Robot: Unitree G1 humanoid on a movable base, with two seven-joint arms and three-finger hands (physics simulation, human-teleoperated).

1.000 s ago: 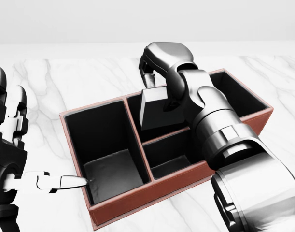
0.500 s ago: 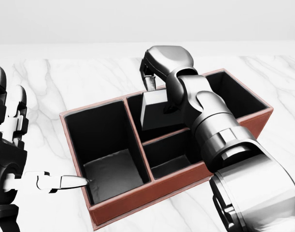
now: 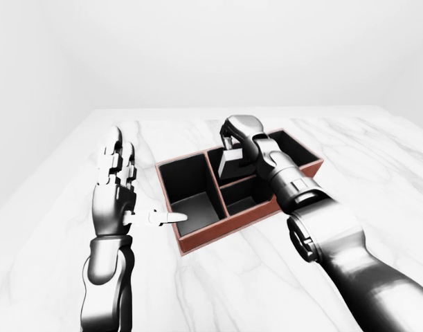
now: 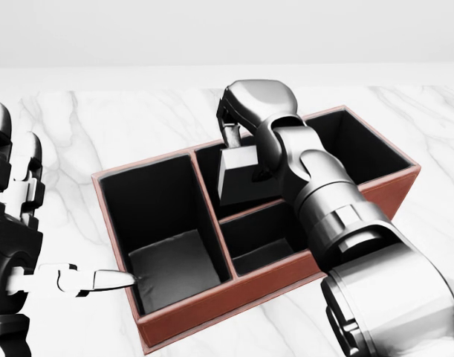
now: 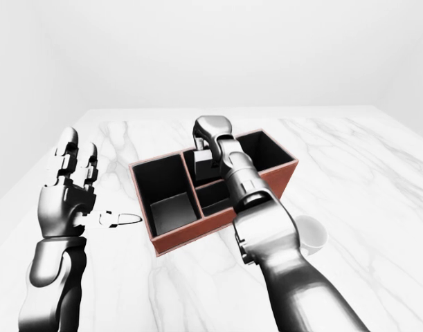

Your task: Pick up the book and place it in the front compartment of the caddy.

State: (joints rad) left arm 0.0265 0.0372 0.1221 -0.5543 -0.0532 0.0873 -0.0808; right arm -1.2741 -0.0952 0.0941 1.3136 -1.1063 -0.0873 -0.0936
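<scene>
The book (image 4: 238, 175), a plain grey block, stands upright and slightly tilted inside the upper middle compartment of the red-brown caddy (image 4: 227, 299). My right hand (image 4: 231, 143) is shut on the book's top edge, and its arm crosses the caddy's right part and hides the compartments there. The lower part of the book is down between the black walls. My left hand (image 3: 128, 194) is open to the left of the caddy, fingers up, thumb pointing at the caddy's left wall without touching it.
The caddy rests on a white marble table (image 3: 349, 145). A large black compartment (image 4: 163, 223) on the caddy's left holds nothing. A white bowl (image 5: 309, 232) sits to the caddy's right, by my right forearm. The table's left edge (image 3: 45, 173) runs beside my left arm.
My right hand has lowered the book a little deeper into the upper middle compartment. The left hand and the caddy have not moved.
</scene>
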